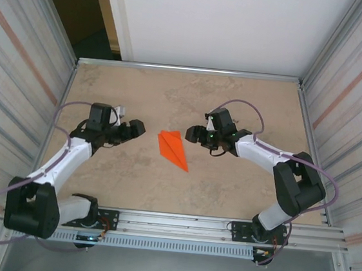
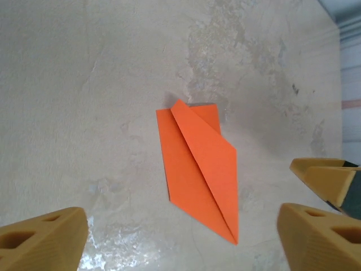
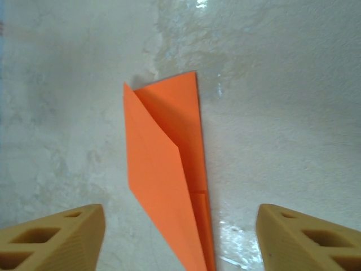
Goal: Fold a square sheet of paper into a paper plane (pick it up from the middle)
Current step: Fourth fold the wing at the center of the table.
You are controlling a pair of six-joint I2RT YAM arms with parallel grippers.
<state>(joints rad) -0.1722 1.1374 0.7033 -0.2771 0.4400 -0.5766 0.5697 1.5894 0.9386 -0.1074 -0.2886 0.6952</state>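
The square sheet of paper lies folded into a narrow orange paper plane (image 1: pixel 173 149) flat on the table, its point toward the near right. In the left wrist view the paper plane (image 2: pixel 200 175) shows a long centre crease and layered flaps. My left gripper (image 1: pixel 137 128) hovers just left of it, open, with nothing between its tan fingers (image 2: pixel 45 237). From the right, my right gripper (image 1: pixel 194 133) faces the plane, open and apart from the paper. The right wrist view has the plane (image 3: pixel 163 175) lying between the spread fingers (image 3: pixel 304 237).
The beige stone-patterned tabletop (image 1: pixel 228 179) is walled by metal panels on the left and right. An aluminium rail (image 1: pixel 210 226) runs along the near edge by the arm bases. A fingertip of the right gripper (image 2: pixel 327 175) enters the left wrist view.
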